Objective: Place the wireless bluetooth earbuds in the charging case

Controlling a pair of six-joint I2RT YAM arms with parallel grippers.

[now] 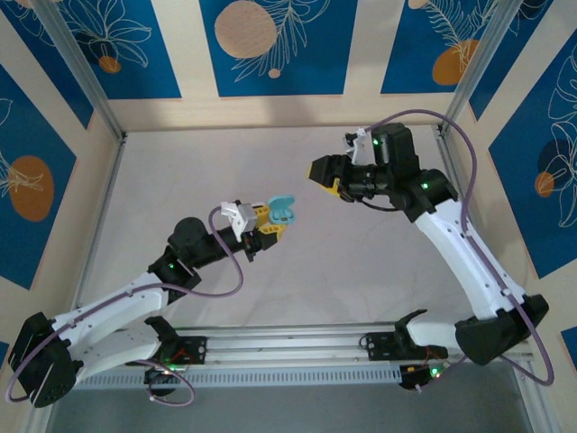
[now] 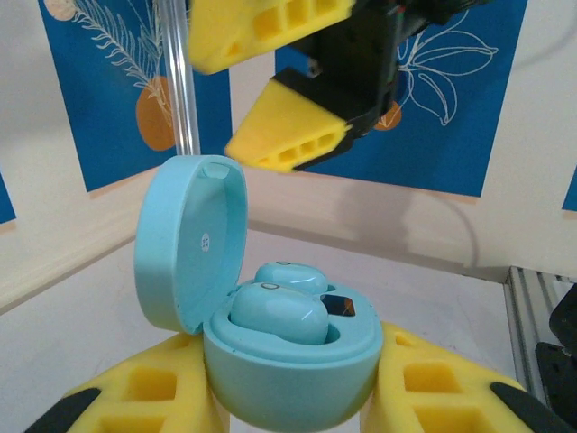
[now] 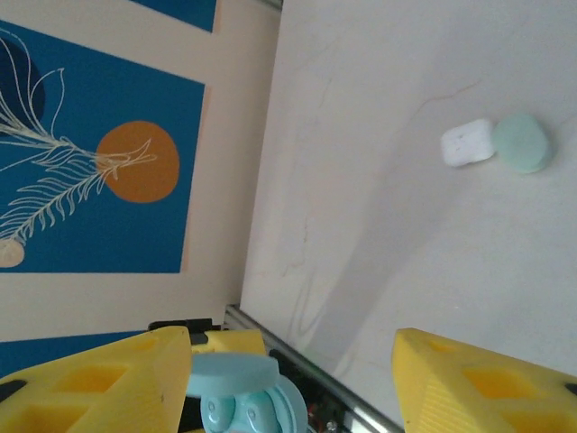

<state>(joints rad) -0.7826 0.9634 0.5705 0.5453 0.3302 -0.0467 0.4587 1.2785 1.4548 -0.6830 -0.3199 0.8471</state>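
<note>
While the left tool [image 1: 270,225] is clamped on the base of a pale teal charging case [image 2: 288,370], lifting it off the white counter [image 1: 180,180], the case's hinged lid [image 2: 191,239] stands open and upright on its left side. Two teal earbuds [image 2: 278,311] lie side by side in the wells of the case, so both places look filled. Whether each bud is pressed fully home is hard to tell.

Up and to the right, well apart from the case, the right tool [image 1: 326,176] hangs with its yellow jaws spread and nothing between them.

By this reading the inserting is done, or nearly so, for this case. What seems left is to check the seating and perhaps close the lid.

Far off on the counter, seen from the right wrist, a small white rounded object [image 3: 467,142] lies touching a pale green rounded object [image 3: 523,142]; what they are is unclear.
</note>
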